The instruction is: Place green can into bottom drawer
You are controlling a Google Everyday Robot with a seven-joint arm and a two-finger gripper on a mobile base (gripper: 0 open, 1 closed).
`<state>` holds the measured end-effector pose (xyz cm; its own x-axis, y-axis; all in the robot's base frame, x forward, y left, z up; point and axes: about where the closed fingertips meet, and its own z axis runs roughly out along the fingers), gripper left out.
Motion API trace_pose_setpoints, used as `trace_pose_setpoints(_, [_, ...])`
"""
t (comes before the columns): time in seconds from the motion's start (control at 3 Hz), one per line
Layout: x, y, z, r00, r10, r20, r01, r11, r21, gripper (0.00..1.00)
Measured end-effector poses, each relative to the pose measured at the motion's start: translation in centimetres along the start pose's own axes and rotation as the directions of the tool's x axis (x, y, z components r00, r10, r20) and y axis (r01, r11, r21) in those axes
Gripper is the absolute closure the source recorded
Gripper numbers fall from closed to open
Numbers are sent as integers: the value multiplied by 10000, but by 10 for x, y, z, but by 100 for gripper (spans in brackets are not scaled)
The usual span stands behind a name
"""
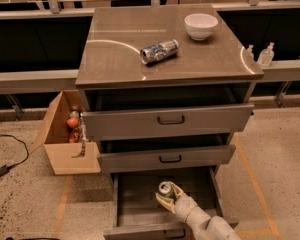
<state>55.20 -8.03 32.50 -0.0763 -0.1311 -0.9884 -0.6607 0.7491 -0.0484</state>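
The green can [165, 187] stands upright inside the open bottom drawer [138, 200], near the middle of the tray, with its silver top showing. My gripper [166, 194] reaches into the drawer from the lower right. Its pale fingers [176, 191] wrap around the can's body, so most of the green side is hidden. My arm [200, 218] crosses the drawer's front edge.
The two upper drawers [170, 120] [170, 158] are pulled out a little above the bottom one. A silver-and-blue can [160, 51] and a white bowl [200, 25] sit on the cabinet top. A cardboard box [65, 139] stands at the left on the floor.
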Motion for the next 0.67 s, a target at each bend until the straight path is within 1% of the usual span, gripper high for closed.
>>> trace_pose_setpoints(0.33, [16,-15,18,9992,-389,-25,389,9992,59,100])
trace_pose_setpoints(0.67, [39,-20,31,9986,-442,-289,439,9989,-138,100])
